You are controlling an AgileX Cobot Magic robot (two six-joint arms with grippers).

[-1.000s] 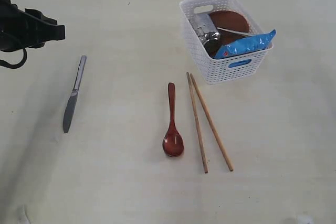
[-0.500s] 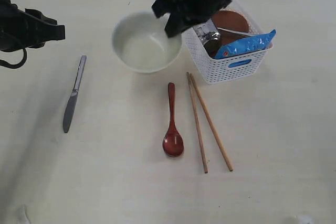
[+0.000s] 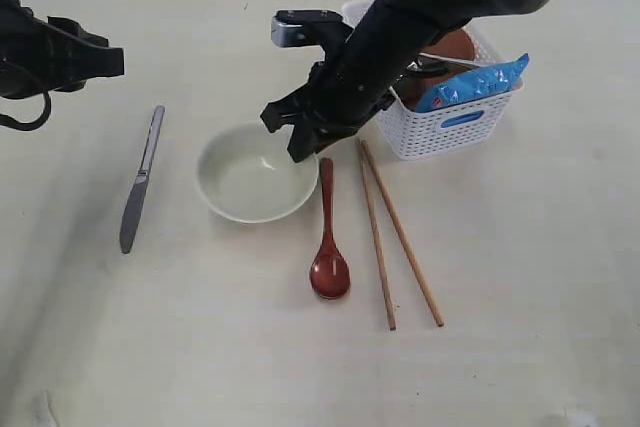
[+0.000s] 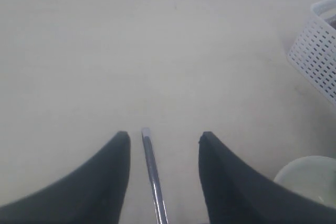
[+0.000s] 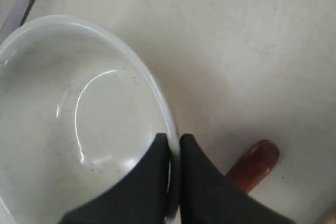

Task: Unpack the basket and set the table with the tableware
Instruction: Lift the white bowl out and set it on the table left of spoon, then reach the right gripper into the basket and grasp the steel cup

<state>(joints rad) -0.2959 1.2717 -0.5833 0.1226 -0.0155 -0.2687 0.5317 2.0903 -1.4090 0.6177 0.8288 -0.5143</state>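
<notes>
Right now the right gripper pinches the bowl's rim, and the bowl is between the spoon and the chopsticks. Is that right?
No. The right gripper pinches the rim of the bowl, but the bowl is between the knife and the spoon, as the exterior view shows.

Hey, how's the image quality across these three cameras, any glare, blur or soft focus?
Exterior view: sharp and evenly lit, with a small highlight on the spoon. Left wrist view: hazy, with the left end effector and knife soft at close range. Right wrist view: curved glare streaks inside the bowl, and the right end effector slightly blurred.
</notes>
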